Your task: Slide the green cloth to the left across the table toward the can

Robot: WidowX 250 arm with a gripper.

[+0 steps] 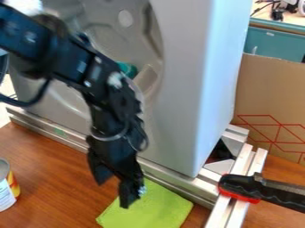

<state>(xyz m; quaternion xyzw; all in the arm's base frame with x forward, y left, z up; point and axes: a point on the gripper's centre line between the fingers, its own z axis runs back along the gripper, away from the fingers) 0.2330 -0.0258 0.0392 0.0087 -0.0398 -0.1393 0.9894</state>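
Note:
The black gripper hangs down at centre-left over the wooden table. Its two fingers are spread apart, with bare wood showing between them and nothing held. One finger overlaps the upper left part of a lime-green cloth that lies flat near the bottom edge; whether they touch I cannot tell. At the left edge stands a can with a white, red and yellow label, partly cut off by the view. Behind the arm, a small teal item is partly hidden against a grey moulded panel.
A large grey box-shaped unit rises behind the gripper. Metal rails run along its base, and a black and red clamp sits on them at the right. A cardboard sheet with red lines stands behind at the right.

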